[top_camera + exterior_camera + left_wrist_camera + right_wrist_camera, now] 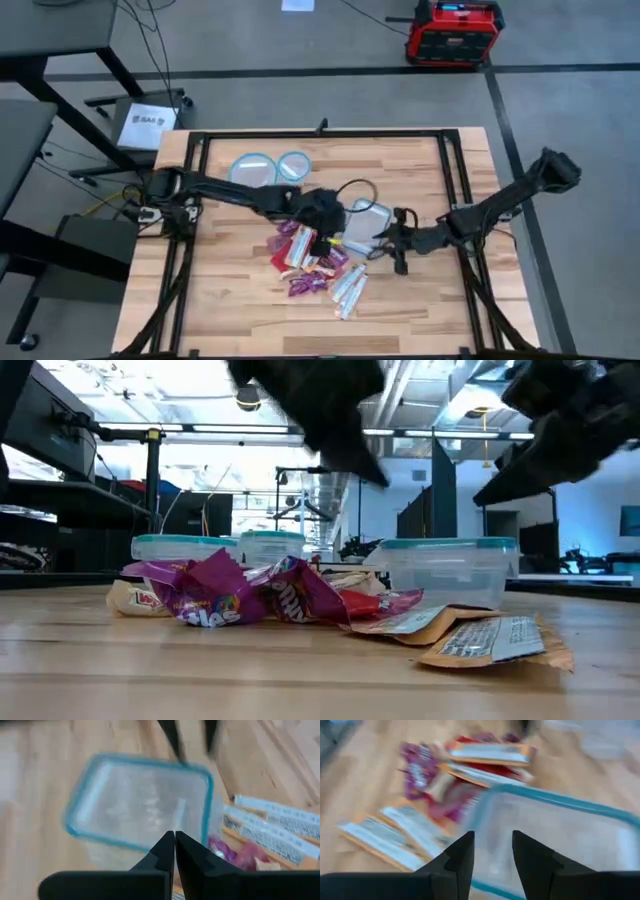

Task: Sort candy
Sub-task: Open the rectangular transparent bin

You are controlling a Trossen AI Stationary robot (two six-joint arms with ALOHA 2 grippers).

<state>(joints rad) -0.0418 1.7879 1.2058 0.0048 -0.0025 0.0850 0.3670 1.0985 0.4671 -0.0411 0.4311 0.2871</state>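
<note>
High view: around the table's middle lies the candy point(318, 265), a loose heap of red and purple packets, orange-and-white bars and pale wrappers on the wooden table point(230, 300), just in front of a clear rectangular tub with a blue rim point(365, 222). The left gripper point(322, 212) hangs over the back of the heap beside that tub; in the left wrist view its fingers point(167, 851) are pressed together with nothing between them, pointing toward the tub. The left arm stretches low across the table from the left side. The right gripper point(388, 243) sits at the tub's right corner, its fingers point(462, 857) a small way apart and holding nothing, over the tub's rim. The right arm reaches in from the far right edge, elbow raised. Farther back stand two round blue-rimmed tubs point(268, 167), well apart from the heap.
</note>
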